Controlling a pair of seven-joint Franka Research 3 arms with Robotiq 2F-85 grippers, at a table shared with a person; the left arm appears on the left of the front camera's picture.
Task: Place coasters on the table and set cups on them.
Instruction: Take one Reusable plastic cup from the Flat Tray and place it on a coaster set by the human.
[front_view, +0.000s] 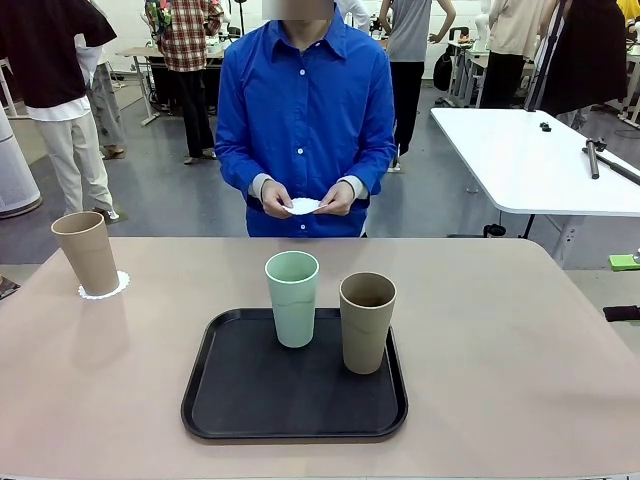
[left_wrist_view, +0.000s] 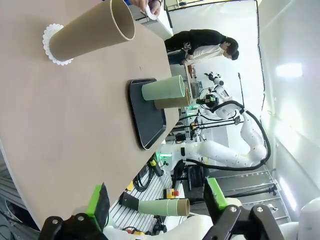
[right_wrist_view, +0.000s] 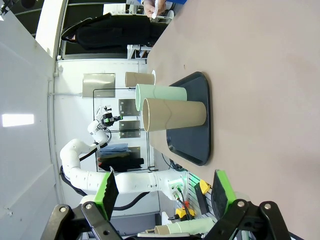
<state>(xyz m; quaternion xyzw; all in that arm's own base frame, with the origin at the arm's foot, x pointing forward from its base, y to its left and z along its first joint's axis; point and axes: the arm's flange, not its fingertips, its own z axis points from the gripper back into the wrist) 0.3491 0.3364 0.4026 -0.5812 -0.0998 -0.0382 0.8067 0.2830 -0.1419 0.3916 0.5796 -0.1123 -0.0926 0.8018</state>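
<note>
Front view, bench: the tan bench (front_view: 500, 330) carries a black tray (front_view: 250, 410) at the middle, near my edge.
Front view, tray cups: the mint cup (front_view: 291, 298) and the tan cup (front_view: 367, 322) stand upright on the tray's far half, just beside each other, with the mint one to my left.
Front view, placed cup: the second tan cup (front_view: 88, 252) stands upright on a white coaster (front_view: 118, 285) at the far left of the bench, well apart from the tray.
Front view, person: the person's hands (front_view: 338, 197) hold another coaster (front_view: 303, 206) in front of the body, beyond the far edge.
Left wrist view, left pincer: my left pincer (left_wrist_view: 156, 200) has its fingers spread wide apart, green pads facing each other.
Left wrist view, cups: the second tan cup (left_wrist_view: 92, 31) sits on its coaster (left_wrist_view: 50, 42). Farther along is the tray (left_wrist_view: 147, 117) with the mint cup (left_wrist_view: 162, 87) and the tan cup (left_wrist_view: 172, 102).
Right wrist view, right pincer: my right pincer (right_wrist_view: 165, 195) is also spread wide apart.
Right wrist view, cups: the tan cup (right_wrist_view: 175, 114) is nearest, the mint cup (right_wrist_view: 160, 92) is just behind it on the tray (right_wrist_view: 200, 125), and the second tan cup (right_wrist_view: 139, 78) is farther off.
</note>
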